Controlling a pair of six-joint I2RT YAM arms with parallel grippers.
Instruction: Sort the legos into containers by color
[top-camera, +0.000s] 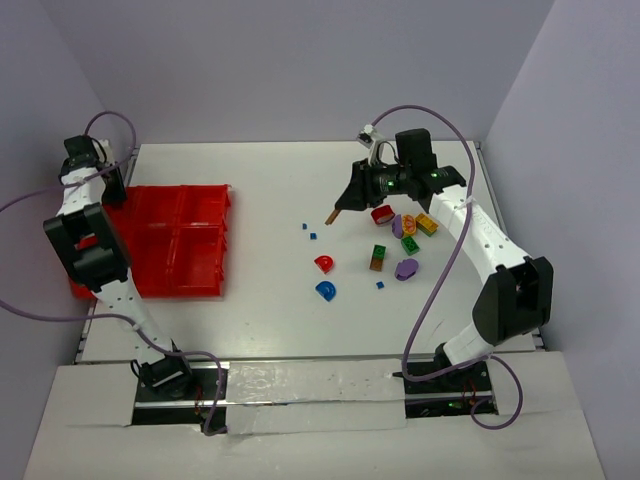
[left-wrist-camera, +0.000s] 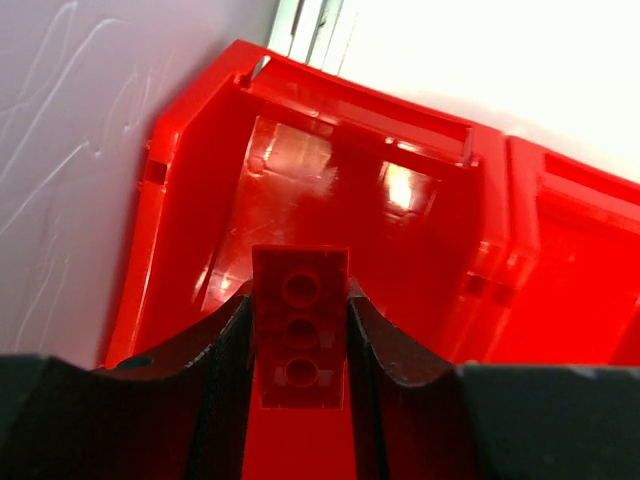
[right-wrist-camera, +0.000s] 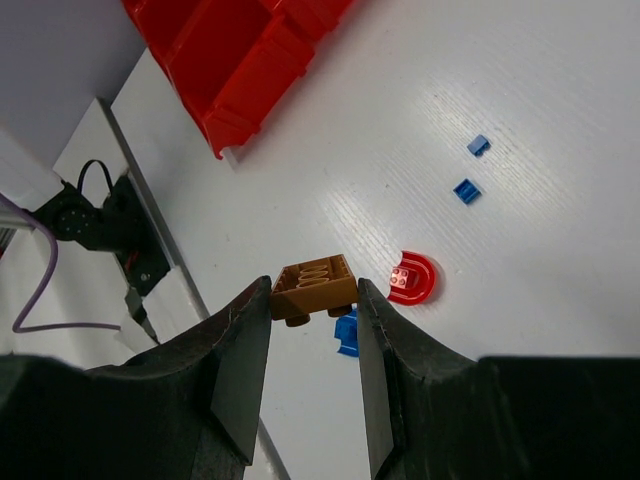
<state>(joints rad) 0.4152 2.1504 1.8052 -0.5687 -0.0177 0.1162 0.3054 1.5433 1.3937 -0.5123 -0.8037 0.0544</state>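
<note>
Red lego (left-wrist-camera: 300, 370) is clamped in my left hand (left-wrist-camera: 298, 292), over a corner compartment of the red containers (left-wrist-camera: 200, 150). My right hand (right-wrist-camera: 314, 300) grips an orange-brown lego (right-wrist-camera: 318, 278) above the white counter (right-wrist-camera: 500, 80).

A white table (top-camera: 270, 330) is sitting boxed in by three plain, pale lavender walls (top-camera: 300, 60) at the back, left and right. Soft, even light is falling from above and glinting off a glossy strip (top-camera: 310, 380) along the near edge.
</note>
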